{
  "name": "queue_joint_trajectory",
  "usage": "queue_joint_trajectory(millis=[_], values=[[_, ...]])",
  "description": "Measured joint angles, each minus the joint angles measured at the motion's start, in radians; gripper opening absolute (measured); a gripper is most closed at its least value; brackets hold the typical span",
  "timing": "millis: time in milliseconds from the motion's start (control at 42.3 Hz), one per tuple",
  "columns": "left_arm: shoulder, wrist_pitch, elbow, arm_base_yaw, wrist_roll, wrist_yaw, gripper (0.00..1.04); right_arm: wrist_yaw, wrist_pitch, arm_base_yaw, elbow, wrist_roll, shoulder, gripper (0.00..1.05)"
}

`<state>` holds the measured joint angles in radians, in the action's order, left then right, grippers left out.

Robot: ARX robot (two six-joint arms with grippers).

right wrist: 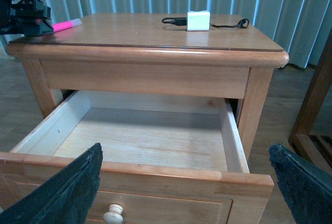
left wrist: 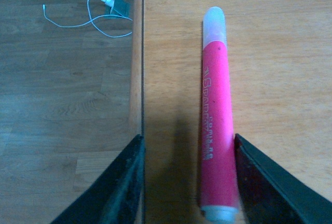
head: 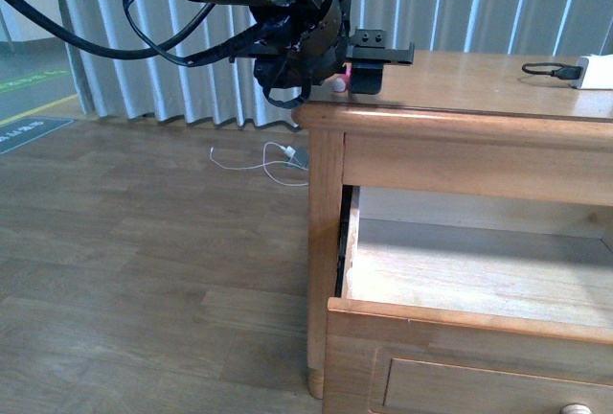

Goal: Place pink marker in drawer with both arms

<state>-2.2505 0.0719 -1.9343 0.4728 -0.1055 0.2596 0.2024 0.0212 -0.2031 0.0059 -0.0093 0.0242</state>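
Note:
The pink marker [left wrist: 217, 115] lies flat on the table top near its left edge, white cap pointing away from the wrist camera. It also shows in the front view [head: 345, 79] and the right wrist view [right wrist: 66, 25]. My left gripper [left wrist: 189, 182] is open and low over the table, its fingers [left wrist: 122, 187] on either side of the marker's rear end. The drawer [right wrist: 140, 136] is pulled out, its pale interior bare. My right gripper [right wrist: 187, 187] is open in front of the drawer's front panel, above the knob [right wrist: 113, 214].
A white charger [right wrist: 198, 20] with a black cable sits near the middle of the table top. A white cable and plug [left wrist: 104, 11] lie on the wood floor beside the table. A wooden frame [right wrist: 314, 110] stands to the right. Curtains hang behind.

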Motion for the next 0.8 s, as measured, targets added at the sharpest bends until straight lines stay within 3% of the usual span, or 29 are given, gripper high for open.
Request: queue_joint_trajectory(millis=[165, 213, 449, 803], values=[[-0.001, 0.005, -0.005, -0.002, 0.009, -0.019, 0.19, 0.0, 0.0, 0.0, 0.0, 0.0, 0.0, 0.96], [-0.001, 0.004, -0.005, -0.001, 0.011, -0.021, 0.16, 0.0, 0.0, 0.0, 0.0, 0.0, 0.0, 0.96], [0.041, -0.054, 0.072, 0.005, 0.044, -0.066, 0.15, 0.0, 0.0, 0.0, 0.0, 0.0, 0.0, 0.96], [0.277, -0.205, 0.383, 0.072, 0.142, -0.281, 0.15, 0.0, 0.0, 0.0, 0.0, 0.0, 0.0, 0.96]])
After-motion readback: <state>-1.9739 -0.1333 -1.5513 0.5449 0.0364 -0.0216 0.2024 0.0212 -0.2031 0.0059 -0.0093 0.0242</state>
